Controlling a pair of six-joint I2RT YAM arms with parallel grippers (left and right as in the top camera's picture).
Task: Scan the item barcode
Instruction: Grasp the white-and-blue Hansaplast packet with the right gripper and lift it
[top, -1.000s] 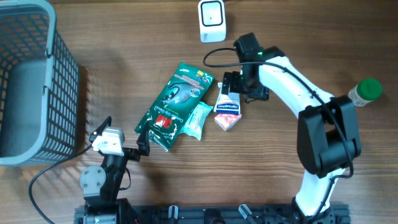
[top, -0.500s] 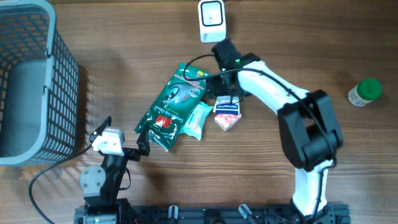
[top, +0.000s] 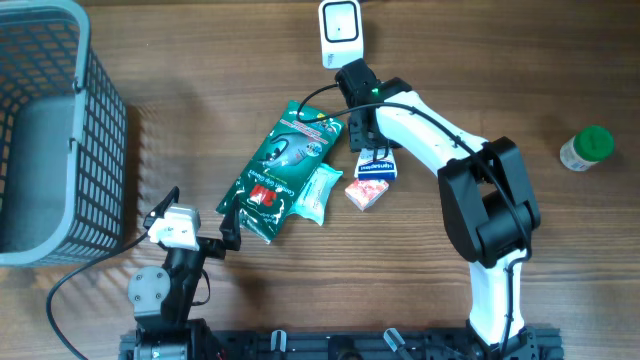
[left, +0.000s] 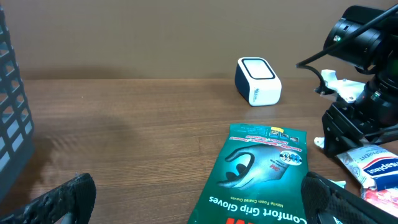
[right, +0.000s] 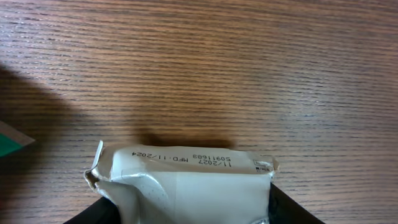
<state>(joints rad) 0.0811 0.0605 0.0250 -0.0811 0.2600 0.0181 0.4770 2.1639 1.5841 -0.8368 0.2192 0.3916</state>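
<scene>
A small white packet (top: 370, 188) with blue and red print lies on the wooden table below the white scanner (top: 341, 33). My right gripper (top: 372, 152) reaches down onto the packet's far end. In the right wrist view the packet (right: 186, 186) fills the gap, and both black fingers (right: 292, 208) are closing on its sides. My left gripper (top: 197, 222) rests open near the front left, apart from everything. In the left wrist view its wide jaws (left: 199, 202) frame the green glove pack (left: 261, 168), with the scanner (left: 257, 81) behind it.
A green glove pack (top: 280, 170) and a small teal pack (top: 318, 192) lie just left of the packet. A grey wire basket (top: 60, 130) stands at the far left. A green-lidded bottle (top: 585, 148) is at the right edge.
The right arm swung left over the packet and its jaws closed in on the packet's end. The packet shifted slightly. The left arm has not moved.
</scene>
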